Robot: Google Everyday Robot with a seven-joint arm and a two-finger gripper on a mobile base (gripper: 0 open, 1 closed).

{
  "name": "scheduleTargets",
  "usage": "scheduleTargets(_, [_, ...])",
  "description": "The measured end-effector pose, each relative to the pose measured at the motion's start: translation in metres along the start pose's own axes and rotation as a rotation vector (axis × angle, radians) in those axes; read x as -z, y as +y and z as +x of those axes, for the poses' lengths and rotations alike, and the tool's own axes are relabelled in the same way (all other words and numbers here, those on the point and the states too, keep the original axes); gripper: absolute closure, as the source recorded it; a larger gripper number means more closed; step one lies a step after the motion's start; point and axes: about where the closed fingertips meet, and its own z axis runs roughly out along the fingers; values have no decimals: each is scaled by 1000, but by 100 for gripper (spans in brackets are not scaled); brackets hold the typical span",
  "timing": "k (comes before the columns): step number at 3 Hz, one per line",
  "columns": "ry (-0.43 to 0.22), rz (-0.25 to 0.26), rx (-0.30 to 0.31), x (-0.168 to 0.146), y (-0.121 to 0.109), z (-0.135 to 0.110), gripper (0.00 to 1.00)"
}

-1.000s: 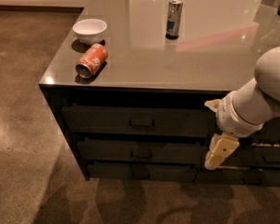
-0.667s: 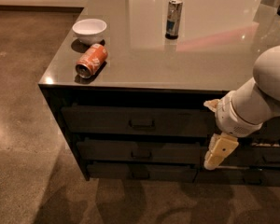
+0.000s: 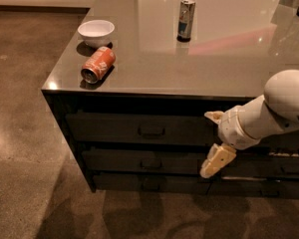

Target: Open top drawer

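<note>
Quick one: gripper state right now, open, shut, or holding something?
Gripper: open, holding nothing, in front of the drawer fronts, to the right of the top drawer handle and not touching it.

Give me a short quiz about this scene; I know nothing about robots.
1. True or false: the top drawer is already pulled out.
2. How many cans are on the counter? A) one B) two C) three
3. Fill in: the gripper hangs in front of the drawer fronts, to the picture's right of the top drawer's handle, with its fingers ___.

Key
1. False: its front sits level with the fronts below.
2. B: an orange can on its side and a silver can upright.
3. Open, and not on the handle.
</note>
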Motion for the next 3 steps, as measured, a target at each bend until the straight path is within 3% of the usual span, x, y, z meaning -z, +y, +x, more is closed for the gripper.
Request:
scheduleTargets(1, [-52, 11, 10, -23, -5, -10, 0])
scheduleTargets(2, [-19, 60, 20, -63, -27, -5, 0])
scheduleTargets(3, [-17, 66, 21, -65, -30, -3, 0])
